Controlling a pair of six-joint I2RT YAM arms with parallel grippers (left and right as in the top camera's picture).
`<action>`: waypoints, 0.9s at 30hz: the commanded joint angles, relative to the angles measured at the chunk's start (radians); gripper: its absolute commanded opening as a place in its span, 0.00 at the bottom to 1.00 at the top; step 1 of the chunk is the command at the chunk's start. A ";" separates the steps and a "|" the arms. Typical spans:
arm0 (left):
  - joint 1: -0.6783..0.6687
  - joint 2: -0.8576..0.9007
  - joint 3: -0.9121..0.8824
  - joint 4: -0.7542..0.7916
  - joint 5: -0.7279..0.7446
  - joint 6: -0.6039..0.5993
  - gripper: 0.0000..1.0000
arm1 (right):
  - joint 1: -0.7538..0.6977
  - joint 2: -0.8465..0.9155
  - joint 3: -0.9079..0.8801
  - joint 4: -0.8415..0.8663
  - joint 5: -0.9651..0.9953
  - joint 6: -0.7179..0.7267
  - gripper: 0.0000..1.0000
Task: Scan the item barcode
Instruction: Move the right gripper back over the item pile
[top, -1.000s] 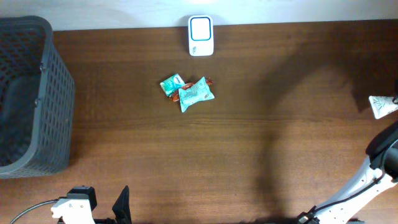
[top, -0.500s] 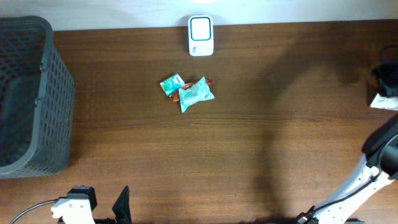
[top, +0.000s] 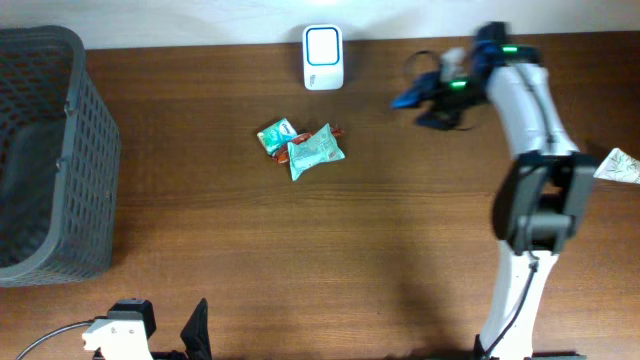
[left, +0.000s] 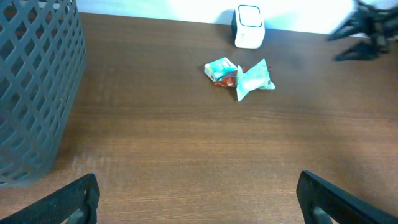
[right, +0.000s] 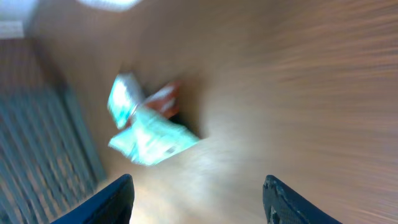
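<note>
**Holdings at this moment: right arm reaching in, nothing picked**

- teal packets (top: 303, 148): your goods for scanning. There are two, heaped with a reddish-brown wrapper (left: 227, 79) between them, lying flat near the middle of the table (top: 300, 260). They sit in front of the scanner (top: 323, 57), near it but apart. I judge that leaves only a short lift to the reader's face. No barcode can be made out.
- scanner: white with a blue-framed window, standing at the table's far edge. Nothing touches it.
- right gripper (top: 428, 94): fingers (right: 113, 204) apart, nothing between them. The wrist view is blurred, yet it shows both fingers with bare wood and the heap beyond.
  - Pose: the arm stretches long from its base at the near right edge up to the far side. The hand is turned leftward toward scanner and heap, well to the right of both.
  - You may read this as an approach, with the jaws spread ready to take a packet.
- left gripper (left: 198, 202): spread wide and empty, high at the near edge, looking across the table at the heap. Idle, probably placed there to stay clear of the working arm.
- basket (top: 45, 150): dark mesh at the far left, likely the drop for scanned goods. Its contents cannot be seen.
- pale packet (top: 618, 165): alone at the right edge, well apart from everything else. You cannot tell its role.
</note>
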 joint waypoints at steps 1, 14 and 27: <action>0.002 -0.007 -0.002 0.002 -0.007 -0.003 0.99 | 0.150 -0.014 0.008 -0.002 -0.034 -0.042 0.64; 0.002 -0.007 -0.002 0.002 -0.007 -0.003 0.99 | 0.528 -0.014 0.008 0.131 0.691 0.304 0.91; 0.002 -0.007 -0.002 0.002 -0.007 -0.003 0.99 | 0.657 0.066 0.008 0.177 1.018 0.449 0.98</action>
